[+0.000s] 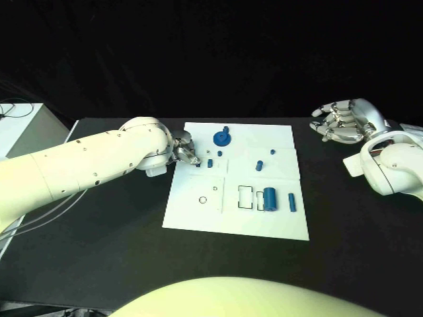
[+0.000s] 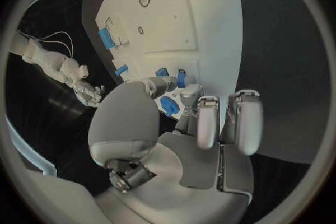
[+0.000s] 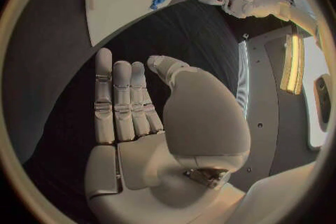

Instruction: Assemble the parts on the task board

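Task board [image 1: 269, 211]: white, mid-counter.
Left hand [image 1: 185, 153]: at board's left edge, pinching a small blue part [image 2: 181, 79].
Right hand [image 1: 345, 122]: far right, released, fingers apart.

The white task board [image 1: 269, 142] lies mid-table [image 1: 364, 251]. The left hand [image 1: 185, 152] sits at the board's ten o'clock edge, fingertips on a small blue part [image 1: 211, 162]. A round blue part [image 1: 222, 137] lies at twelve o'clock, a blue cylinder [image 1: 269, 197] toward five. The right hand [image 1: 345, 122] hovers off the board at two o'clock, fingers curled, holding nothing.
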You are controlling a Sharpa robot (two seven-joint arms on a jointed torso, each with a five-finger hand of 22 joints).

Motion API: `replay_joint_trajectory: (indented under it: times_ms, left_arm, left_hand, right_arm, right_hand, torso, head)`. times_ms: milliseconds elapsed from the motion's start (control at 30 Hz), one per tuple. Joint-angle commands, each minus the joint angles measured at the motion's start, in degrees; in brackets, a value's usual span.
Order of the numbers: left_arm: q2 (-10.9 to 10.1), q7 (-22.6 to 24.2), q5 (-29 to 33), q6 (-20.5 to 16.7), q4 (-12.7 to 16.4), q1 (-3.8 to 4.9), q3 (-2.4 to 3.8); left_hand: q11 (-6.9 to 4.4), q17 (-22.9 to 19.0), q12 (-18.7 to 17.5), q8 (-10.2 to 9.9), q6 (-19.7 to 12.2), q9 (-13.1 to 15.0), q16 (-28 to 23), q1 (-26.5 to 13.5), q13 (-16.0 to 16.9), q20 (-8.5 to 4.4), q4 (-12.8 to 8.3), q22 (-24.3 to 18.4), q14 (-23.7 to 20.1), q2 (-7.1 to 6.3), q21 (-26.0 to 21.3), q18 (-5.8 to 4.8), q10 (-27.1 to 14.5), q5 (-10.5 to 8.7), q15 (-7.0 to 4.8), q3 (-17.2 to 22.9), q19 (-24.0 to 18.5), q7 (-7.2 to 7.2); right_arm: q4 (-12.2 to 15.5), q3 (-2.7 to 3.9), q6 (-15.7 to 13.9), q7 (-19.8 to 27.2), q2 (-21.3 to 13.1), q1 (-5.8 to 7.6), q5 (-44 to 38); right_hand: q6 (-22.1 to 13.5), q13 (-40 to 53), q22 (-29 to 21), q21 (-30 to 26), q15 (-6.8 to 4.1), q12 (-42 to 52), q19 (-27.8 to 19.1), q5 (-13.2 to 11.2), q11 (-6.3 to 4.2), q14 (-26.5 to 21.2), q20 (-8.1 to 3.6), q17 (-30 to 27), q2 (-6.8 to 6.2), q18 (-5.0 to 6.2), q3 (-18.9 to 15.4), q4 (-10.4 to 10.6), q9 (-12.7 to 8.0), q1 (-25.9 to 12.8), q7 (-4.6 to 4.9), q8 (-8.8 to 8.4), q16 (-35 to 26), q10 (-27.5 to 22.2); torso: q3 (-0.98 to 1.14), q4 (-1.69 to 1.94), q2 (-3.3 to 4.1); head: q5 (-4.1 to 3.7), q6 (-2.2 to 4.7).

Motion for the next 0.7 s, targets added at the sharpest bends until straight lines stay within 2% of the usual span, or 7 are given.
replay_joint_trajectory:
  times_ms: [33,700]
  left_arm:
    - [0.04,0.24,-0.07,0.53,0.31,-0.10,-0.06]
    - [-0.02,0.24,0.22,0.32,0.42,-0.12,-0.06]
  left_hand:
    - [0.08,15.09,0.11,0.16,0.14,0.04,0.19,0.09,0.08,-0.13,-10.53,7.50,5.86,0.63,0.17,-0.23,0.40,0.14,-0.29,10.76,1.02,-0.14]
    - [0.08,15.09,0.11,0.16,0.14,0.04,0.19,0.09,0.08,-0.13,-10.53,7.50,5.86,0.63,0.17,-0.23,0.40,0.14,-0.29,10.76,1.02,-0.14]
  right_arm:
    - [0.00,0.01,0.97,0.36,0.02,-0.02,-0.16]
    - [-0.11,0.01,1.29,0.23,0.11,-0.06,-0.16]
  right_hand:
    - [0.07,-0.08,-0.07,-0.17,0.11,-0.34,0.35,0.20,-0.38,-0.32,-0.12,-0.07,-0.02,0.69,0.25,-0.06,0.05,-0.14,0.23,-0.17,-0.36,0.02]
    - [0.05,-0.20,-0.18,-0.30,0.11,-0.37,0.38,0.20,-0.38,-0.33,-0.11,-0.15,-0.02,0.69,0.24,-0.06,0.08,-0.16,0.22,-0.18,-0.42,0.02]
  torso:
    - [-0.01,0.03,0.02]
    - [0.05,-0.02,0.00]
  head:
    - [0.03,-0.03]
    - [0.16,0.07]
